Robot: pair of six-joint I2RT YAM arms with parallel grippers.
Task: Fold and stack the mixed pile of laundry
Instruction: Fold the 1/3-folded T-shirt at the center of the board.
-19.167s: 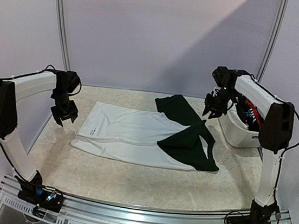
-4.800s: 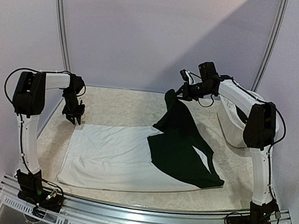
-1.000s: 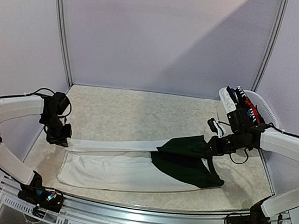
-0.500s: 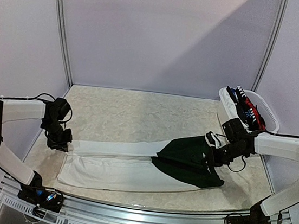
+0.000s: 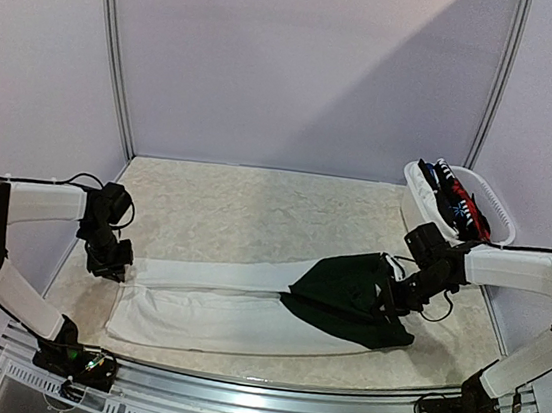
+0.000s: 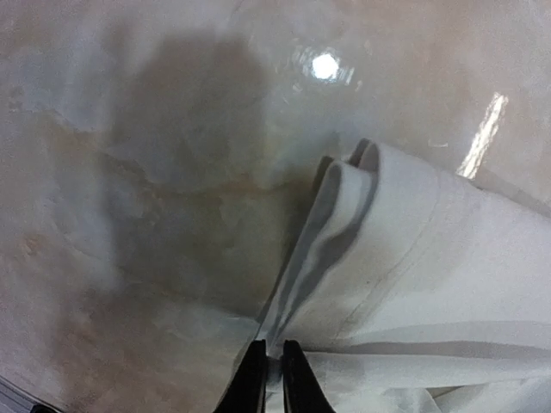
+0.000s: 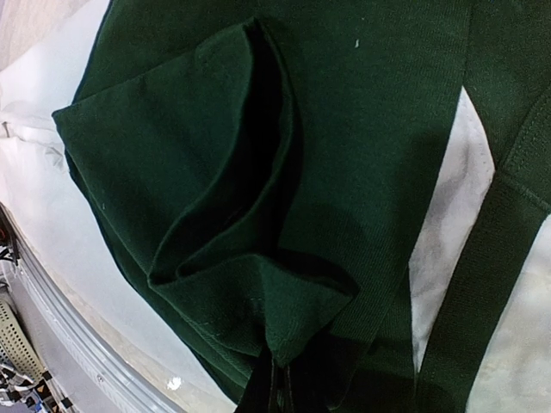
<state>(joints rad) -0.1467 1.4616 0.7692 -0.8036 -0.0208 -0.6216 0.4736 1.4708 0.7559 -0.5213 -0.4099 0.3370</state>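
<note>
The desk (image 5: 256, 204) is taken up along its near half by the white garment (image 5: 204, 303). It lies doubled lengthwise in a long band from left to right. The layering is judged to be a fold in hand, which would explain why both ends are held low at once.

The dark green piece (image 5: 341, 295) is draped over the right end of that band. It is creased and partly turned on itself, and white shows through a gap at its right. The rest of the mixed laundry pile (image 5: 455, 203), striped, red and dark pieces, is heaped in the white tub (image 5: 416, 196) at the far right corner.

The left claw (image 5: 108, 259) is clenched on the white garment's left edge, with a pinch of cloth caught between the fingertips (image 6: 251, 379). The right claw (image 5: 388, 299) is clenched on a folded corner of the dark green piece, close to the desk.
</note>
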